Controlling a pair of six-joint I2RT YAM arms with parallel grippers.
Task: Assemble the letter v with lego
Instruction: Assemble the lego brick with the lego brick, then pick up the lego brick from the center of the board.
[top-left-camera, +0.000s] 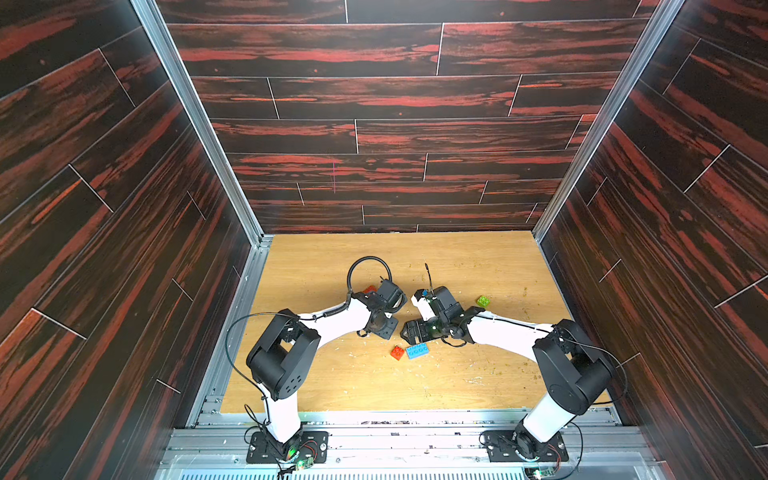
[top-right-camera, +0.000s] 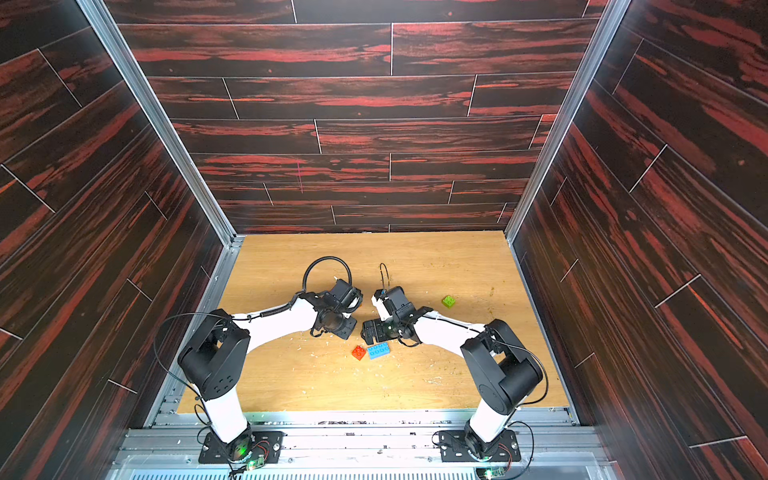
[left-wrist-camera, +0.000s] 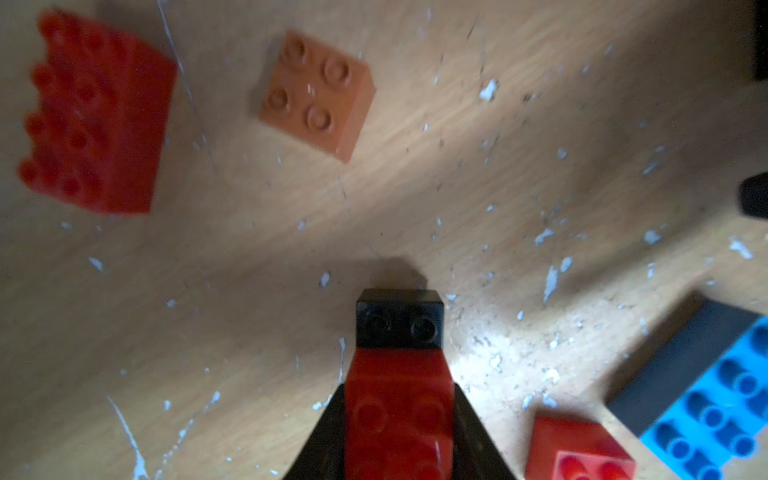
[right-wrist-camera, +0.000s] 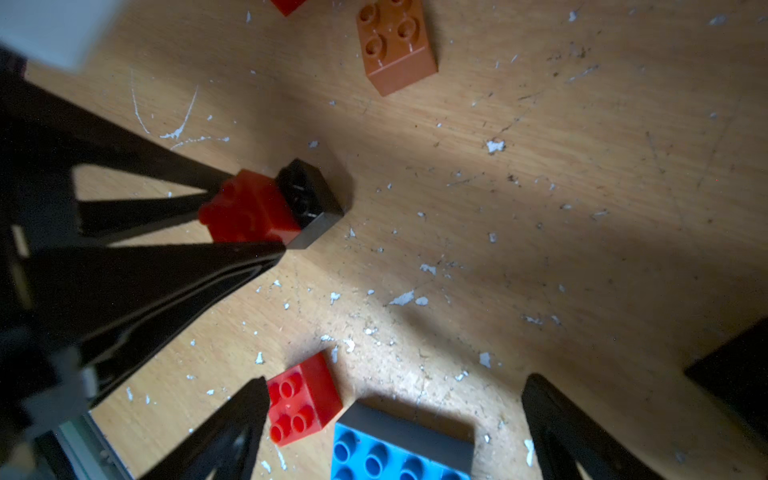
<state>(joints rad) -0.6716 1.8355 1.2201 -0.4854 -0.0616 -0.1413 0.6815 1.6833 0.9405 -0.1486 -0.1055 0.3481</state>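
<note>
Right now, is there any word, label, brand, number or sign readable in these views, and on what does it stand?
None can be read.
Studs of the orange-brown brick, the red brick on the black brick and the light blue brick: any embossing too blurred to read.
The small boards at the arm bases: too small to read.

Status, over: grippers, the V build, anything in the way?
Left gripper shut on red brick, stacked offset on black brick. Right gripper open, empty, over blue brick. Nothing blocking the stack.
</note>
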